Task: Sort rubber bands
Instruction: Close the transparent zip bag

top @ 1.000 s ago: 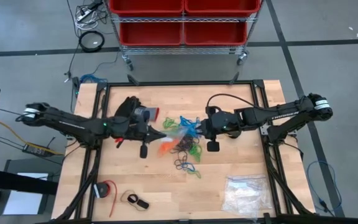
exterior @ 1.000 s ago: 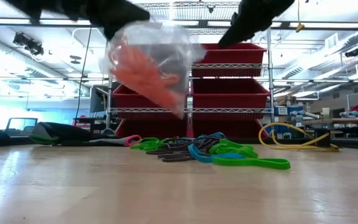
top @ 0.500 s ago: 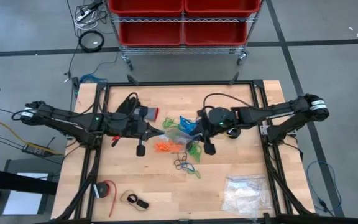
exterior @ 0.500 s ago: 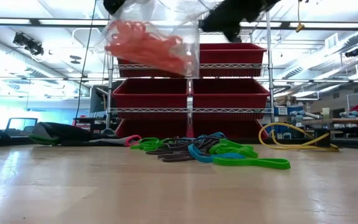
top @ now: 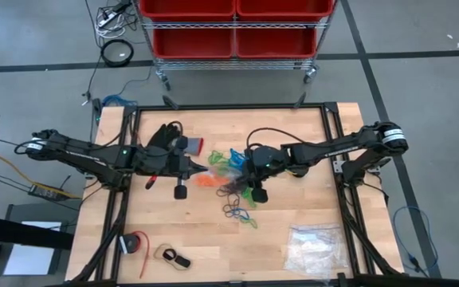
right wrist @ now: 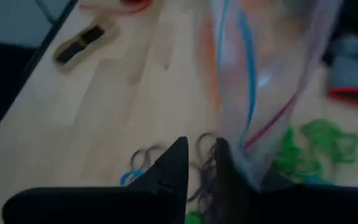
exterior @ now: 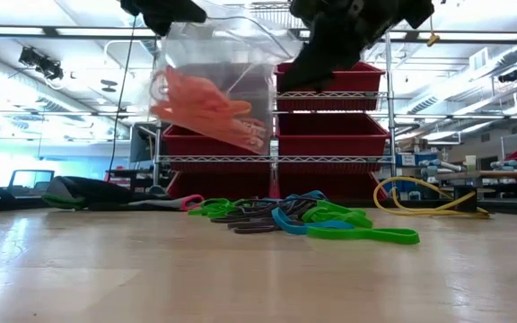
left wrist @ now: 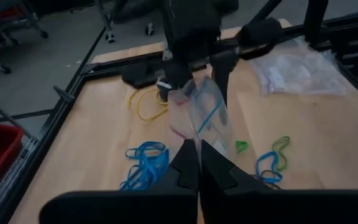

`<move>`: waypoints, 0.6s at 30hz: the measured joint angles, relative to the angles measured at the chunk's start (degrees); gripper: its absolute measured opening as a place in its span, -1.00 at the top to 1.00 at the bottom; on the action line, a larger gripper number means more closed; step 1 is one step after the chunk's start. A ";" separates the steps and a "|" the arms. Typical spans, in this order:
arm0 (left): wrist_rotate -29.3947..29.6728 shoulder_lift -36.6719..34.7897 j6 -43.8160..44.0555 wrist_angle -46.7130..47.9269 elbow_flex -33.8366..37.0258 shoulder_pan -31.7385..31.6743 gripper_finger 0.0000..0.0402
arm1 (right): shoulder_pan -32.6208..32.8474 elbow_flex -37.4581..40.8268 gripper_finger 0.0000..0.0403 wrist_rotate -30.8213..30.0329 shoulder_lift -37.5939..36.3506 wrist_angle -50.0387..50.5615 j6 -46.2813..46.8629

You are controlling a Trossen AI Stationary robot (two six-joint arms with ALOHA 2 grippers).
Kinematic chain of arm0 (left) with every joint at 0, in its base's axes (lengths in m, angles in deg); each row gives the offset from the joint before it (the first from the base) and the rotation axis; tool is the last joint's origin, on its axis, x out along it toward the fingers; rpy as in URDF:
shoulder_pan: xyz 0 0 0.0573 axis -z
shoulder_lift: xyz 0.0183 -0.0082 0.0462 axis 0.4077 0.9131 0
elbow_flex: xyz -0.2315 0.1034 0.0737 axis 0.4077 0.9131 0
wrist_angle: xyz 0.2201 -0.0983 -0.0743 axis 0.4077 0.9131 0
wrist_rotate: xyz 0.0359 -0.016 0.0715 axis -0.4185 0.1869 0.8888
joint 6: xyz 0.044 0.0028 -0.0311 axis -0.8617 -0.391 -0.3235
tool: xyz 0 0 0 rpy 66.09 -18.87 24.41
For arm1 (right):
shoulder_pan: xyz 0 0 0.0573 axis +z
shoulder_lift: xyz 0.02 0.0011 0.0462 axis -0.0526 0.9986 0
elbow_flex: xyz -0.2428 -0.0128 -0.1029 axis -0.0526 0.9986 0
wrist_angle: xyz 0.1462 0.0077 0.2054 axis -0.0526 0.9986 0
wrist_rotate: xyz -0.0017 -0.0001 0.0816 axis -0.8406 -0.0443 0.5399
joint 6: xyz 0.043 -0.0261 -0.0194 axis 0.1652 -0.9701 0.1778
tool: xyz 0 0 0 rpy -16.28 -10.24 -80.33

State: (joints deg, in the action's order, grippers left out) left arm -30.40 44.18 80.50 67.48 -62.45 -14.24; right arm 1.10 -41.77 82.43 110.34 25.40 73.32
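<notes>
Two grippers, left (top: 200, 169) and right (top: 231, 185), only the left pinching the bag (exterior: 212, 94) directly above the rubber bands (exterior: 303, 222).

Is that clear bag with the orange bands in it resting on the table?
No, in the low view the clear bag hangs in the air, well above the loose rubber bands lying on the table.
</notes>
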 joint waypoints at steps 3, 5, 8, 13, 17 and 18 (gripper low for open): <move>0.26 0.00 0.05 0.04 0.00 0.00 1.00 | 0.26 -0.01 0.66 -2.38 -1.59 -1.00 -0.62; 0.28 0.00 0.12 0.01 0.00 0.00 1.00 | 0.27 -0.02 0.66 -3.37 -2.46 -1.50 -1.08; 0.28 0.00 0.27 0.17 0.00 0.00 1.00 | 0.27 -0.02 0.65 -3.49 -3.46 -2.40 -1.65; 0.31 0.00 0.59 0.57 0.00 0.00 1.00 | 0.87 -0.02 0.66 -3.36 -3.91 -3.27 -1.91; 0.43 0.00 0.65 0.76 0.00 0.00 1.00 | 1.33 -0.02 0.68 -2.64 -3.91 -3.14 -1.96; 0.41 -0.01 0.66 0.79 0.00 0.00 1.00 | 1.43 -0.02 0.69 -3.02 -3.91 -3.01 -1.96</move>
State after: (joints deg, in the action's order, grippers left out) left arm -29.99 44.17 81.15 68.27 -62.45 -14.24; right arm 2.53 -41.80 79.41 106.43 22.39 71.36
